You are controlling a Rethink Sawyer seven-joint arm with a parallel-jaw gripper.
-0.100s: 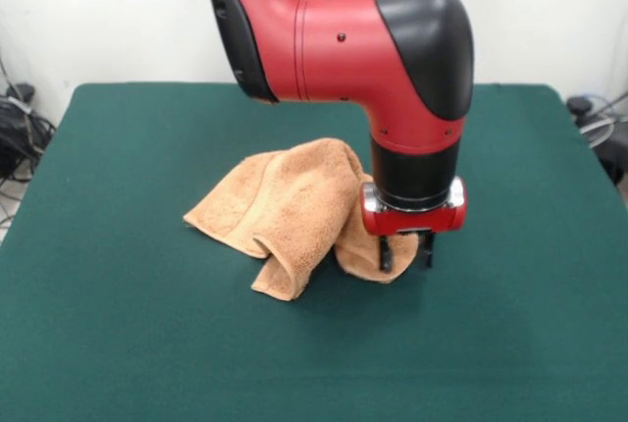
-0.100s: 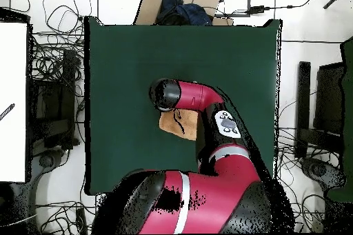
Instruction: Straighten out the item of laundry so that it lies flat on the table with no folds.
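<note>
The peach-orange hand towel [image 1: 285,211] is bunched up near the middle of the dark green table [image 1: 128,343], folded over itself with one flap rolled toward the front, so not flat at all. The gripper [image 1: 405,253] is right down at the towel's edge, its two black fingers [image 1: 386,254] a little apart. Can't tell if it's actually pinching cloth. From overhead the red arm [image 2: 196,98] covers most of the towel [image 2: 172,122].
</note>
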